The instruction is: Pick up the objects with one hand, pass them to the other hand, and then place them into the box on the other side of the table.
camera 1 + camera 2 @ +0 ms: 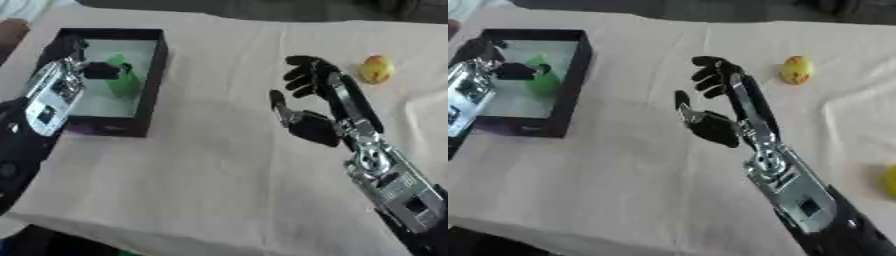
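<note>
I see a matt beige cloth [210, 165], softly creased, over the table. The box [150, 85] looks matt black with a pale smooth floor. My right hand [719, 115] shows matt black fingers and shiny bare metal at the wrist, and the yellow fruit [376, 69] looks smooth, faintly glossy

1. No text, label, brand, number or sign can be read anywhere in either view.
2. A pale smudge is seen on the front wall of the black box [109, 129], but nothing legible.
</note>
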